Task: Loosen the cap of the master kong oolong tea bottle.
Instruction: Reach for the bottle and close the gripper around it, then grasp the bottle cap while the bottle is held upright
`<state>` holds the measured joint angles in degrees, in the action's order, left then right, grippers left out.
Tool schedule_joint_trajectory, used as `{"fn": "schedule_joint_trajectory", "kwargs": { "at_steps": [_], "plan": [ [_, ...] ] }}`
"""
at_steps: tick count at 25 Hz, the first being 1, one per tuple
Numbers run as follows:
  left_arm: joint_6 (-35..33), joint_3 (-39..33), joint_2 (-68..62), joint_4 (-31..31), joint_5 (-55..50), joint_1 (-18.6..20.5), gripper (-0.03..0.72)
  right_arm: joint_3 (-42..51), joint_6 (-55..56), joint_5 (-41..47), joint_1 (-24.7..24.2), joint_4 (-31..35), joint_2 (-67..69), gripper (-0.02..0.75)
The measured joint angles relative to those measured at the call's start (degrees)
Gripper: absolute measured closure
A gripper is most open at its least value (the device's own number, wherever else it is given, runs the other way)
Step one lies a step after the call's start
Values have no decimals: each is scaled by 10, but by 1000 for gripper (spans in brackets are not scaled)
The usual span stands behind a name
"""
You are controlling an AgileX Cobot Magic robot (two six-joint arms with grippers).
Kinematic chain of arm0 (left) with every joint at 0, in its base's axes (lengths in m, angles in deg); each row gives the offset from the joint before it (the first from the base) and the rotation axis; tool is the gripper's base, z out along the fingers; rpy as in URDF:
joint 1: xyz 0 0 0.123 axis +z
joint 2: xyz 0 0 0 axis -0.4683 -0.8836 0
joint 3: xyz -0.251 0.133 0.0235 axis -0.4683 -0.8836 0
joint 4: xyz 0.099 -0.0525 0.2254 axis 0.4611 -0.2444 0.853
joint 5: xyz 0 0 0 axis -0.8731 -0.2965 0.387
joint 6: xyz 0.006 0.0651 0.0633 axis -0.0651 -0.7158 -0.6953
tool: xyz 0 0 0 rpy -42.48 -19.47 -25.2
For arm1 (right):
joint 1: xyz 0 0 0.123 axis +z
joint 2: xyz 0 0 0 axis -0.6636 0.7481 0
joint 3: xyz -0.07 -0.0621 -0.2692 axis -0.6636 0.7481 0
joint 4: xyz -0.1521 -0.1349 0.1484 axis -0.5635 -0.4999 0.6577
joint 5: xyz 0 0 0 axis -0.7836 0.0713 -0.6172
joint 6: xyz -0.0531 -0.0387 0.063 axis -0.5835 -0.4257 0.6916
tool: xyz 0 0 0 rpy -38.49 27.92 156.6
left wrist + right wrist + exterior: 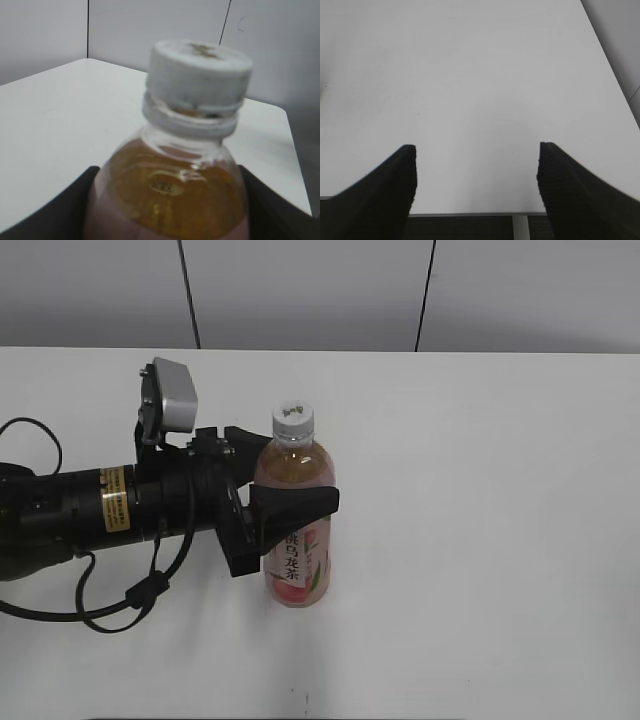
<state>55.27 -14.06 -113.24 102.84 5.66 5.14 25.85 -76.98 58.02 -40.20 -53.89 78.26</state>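
The master kong oolong tea bottle [298, 560] stands upright near the middle of the white table, with amber tea and a pink peach label. Its white cap [294, 418] sits on the neck. My left gripper [285, 480] is shut on the bottle's upper body, one black finger in front and one behind. The left wrist view shows the cap [200, 77] and the amber shoulder of the bottle [170, 195] close up between the fingers [167, 200]. My right gripper [476, 172] is open and empty over bare table; it is out of the exterior view.
The white table [480, 540] spreads to the right of the bottle. Its edge [470, 214] lies just under the right gripper. A grey wall with dark seams stands behind the table. The left arm's cable [120, 605] loops on the table at the left.
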Motion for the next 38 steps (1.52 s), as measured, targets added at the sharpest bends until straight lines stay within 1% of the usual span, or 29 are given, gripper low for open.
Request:
{"fn": "schedule_joint_trajectory", "kwargs": {
  "at_steps": [16,18,20,22,24,28,33,36,38],
  "plan": [
    [0,0,0,0,1,0,223,-2,0,-4,0,0,0,173],
    [0,0,0,1,1,0,223,-8,0,-30,0,2,4,173],
    [0,0,0,1,1,0,223,-12,0,-77,0,16,23,173],
    [0,0,0,1,1,0,223,-13,-4,-128,0,49,54,173],
    [0,0,-1,1,1,0,223,-13,-34,-175,0,93,89,173],
    [0,0,-1,1,1,0,223,-13,-190,-221,0,224,174,173],
    [0,0,-1,1,1,0,223,-13,-395,-237,1,393,275,174],
    [0,0,-1,1,2,0,223,-15,-470,-241,11,443,323,197],
    [0,0,-1,1,2,0,223,-24,-495,-240,18,453,355,230]
  ]
}}
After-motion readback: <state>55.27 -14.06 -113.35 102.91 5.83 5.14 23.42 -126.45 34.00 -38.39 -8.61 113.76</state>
